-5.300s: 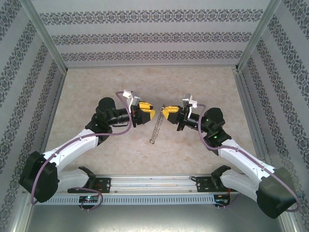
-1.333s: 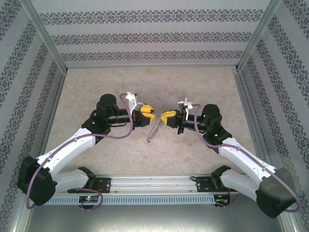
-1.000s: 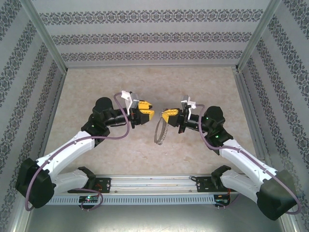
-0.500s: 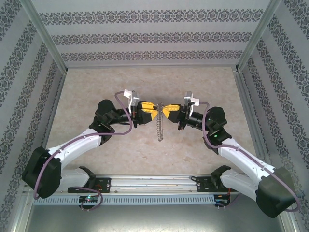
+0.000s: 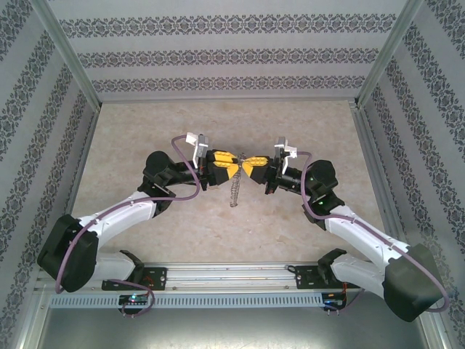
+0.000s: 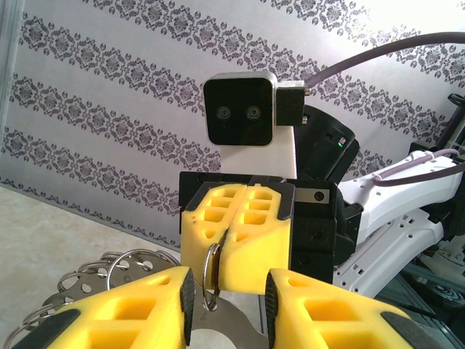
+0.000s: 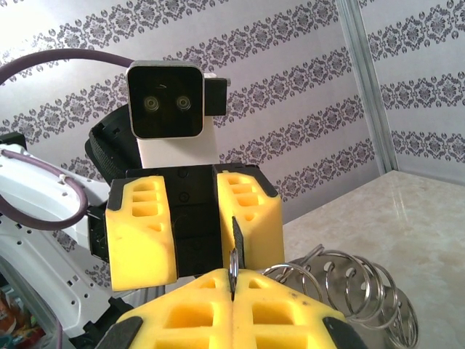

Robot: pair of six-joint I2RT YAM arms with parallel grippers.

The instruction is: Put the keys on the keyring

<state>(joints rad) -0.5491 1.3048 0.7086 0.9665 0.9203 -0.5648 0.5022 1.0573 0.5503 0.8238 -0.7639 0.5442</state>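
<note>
My right gripper is shut on a small split ring at the top of the keyring, which hangs below as a cluster of silvery loops above the table. My left gripper faces it tip to tip and stands open, one finger on each side of the right gripper's tips. In the left wrist view the small ring sticks out of the shut yellow fingers, and a flat silvery piece hangs from it between my open left fingers. The key with the yellow-orange head is hidden.
Beige marble-patterned tabletop lies all round, walled by patterned panels and metal posts. Both arms reach in from the rail at the near edge. Their wrist cables loop near the grippers.
Over the last second my left gripper moved right until it met the right gripper's tips. The keyring swung from a tilted hoop to hanging straight down, then rose slightly.
</note>
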